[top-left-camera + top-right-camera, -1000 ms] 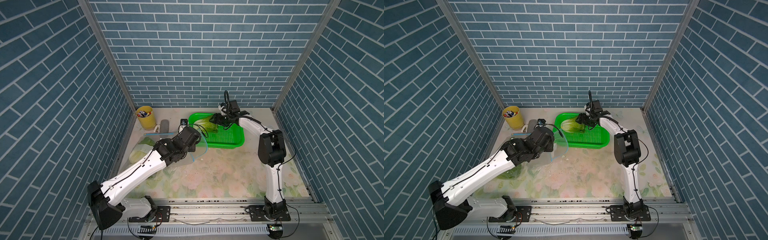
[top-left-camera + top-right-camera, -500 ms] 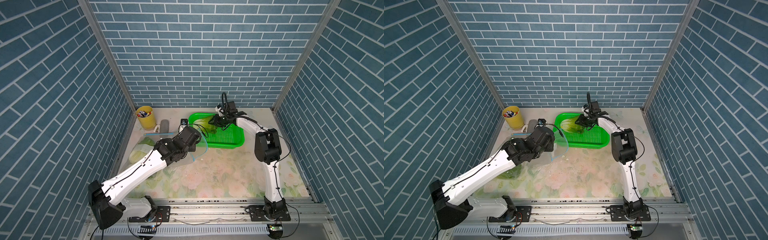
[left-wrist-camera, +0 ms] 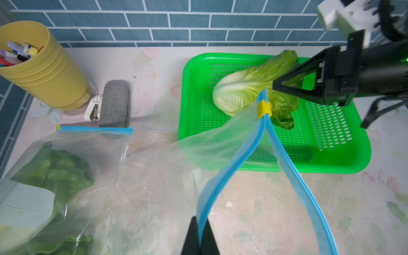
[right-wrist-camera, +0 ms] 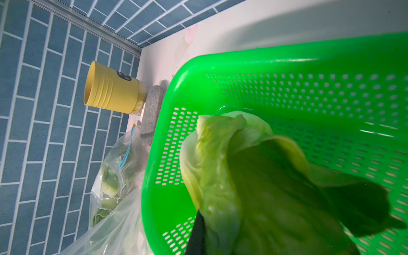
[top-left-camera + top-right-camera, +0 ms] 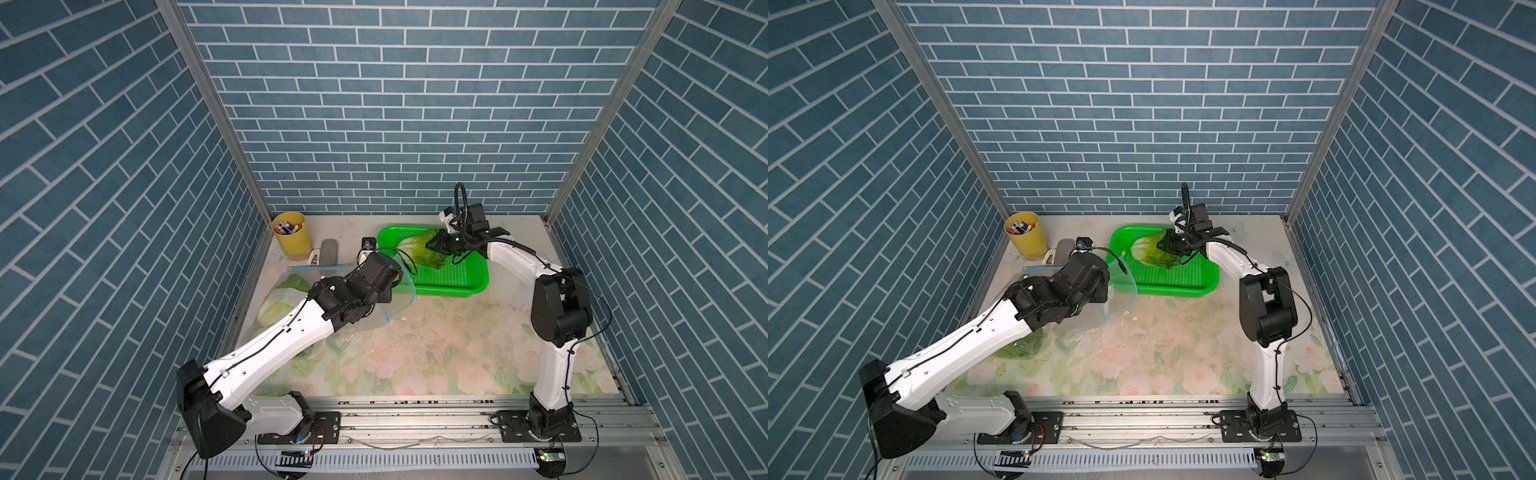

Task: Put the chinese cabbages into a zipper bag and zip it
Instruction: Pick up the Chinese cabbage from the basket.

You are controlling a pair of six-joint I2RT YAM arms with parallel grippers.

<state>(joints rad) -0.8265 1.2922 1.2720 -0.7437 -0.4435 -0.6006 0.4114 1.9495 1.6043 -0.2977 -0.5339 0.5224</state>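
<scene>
One green basket (image 3: 309,169) filled the right of the left wrist view; the zipper bag (image 3: 165,167) gaped at lower centre, its mouth toward the basket. A chinese cabbage (image 3: 242,88) lay in the basket's upper part. The right gripper (image 3: 276,85) was clamped on its leafy end; the left gripper (image 3: 201,229) pinched the bag's blue rim. Step, apparently: pick-up. Next move: lift over the basket wall, then steer stem-first into the mouth.

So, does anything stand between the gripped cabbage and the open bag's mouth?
Only the basket wall does. The cabbage, in the right fingers, is in the basket right beside the mouth of the bag, which the left fingers hold open at the basket's near corner.
</scene>
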